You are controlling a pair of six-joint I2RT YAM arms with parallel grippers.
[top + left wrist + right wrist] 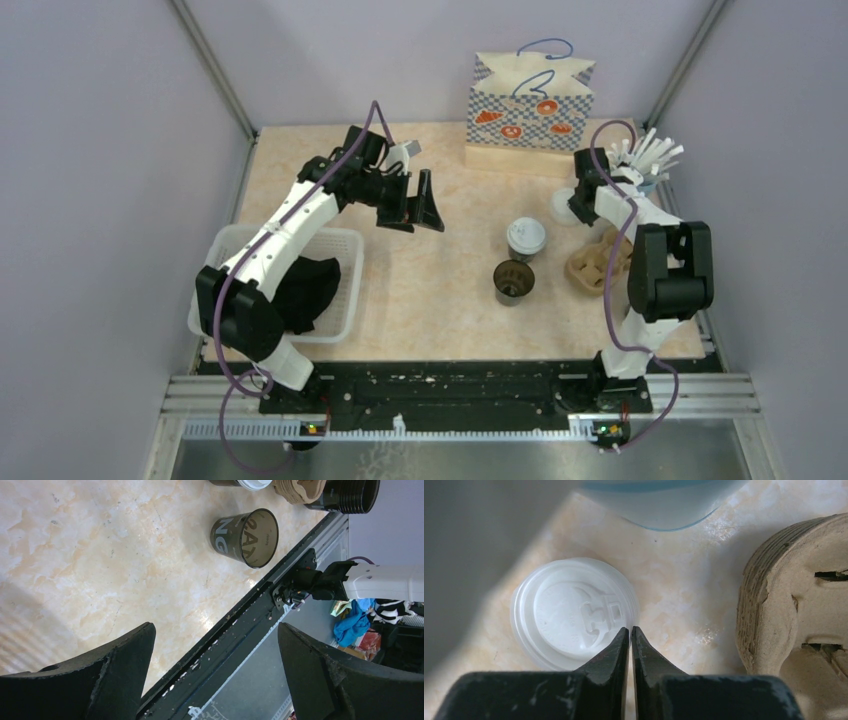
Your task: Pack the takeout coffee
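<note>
White loose lids [574, 612]: a stack; lidded cup [526, 238]: one; lidless cups [514, 281]: one alone, plus a stack.

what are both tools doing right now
left tool: open, empty
right tool: shut at the lid rim, grip unclear

Widest lane was the bare tabletop [440, 290] between basket [345, 295] and cups; left gripper [215, 630] hung there, jaws spread. Lidded cup [526, 237] and open black cup [514, 281] stood near each other, carrier [598, 262] just beside: tight gaps. Right gripper [630, 629], jaws nearly together, was hemmed in by loose lids [574, 612], carrier and utensil holder [648, 160]. Paper bag [528, 110] blocked the back edge.
</note>
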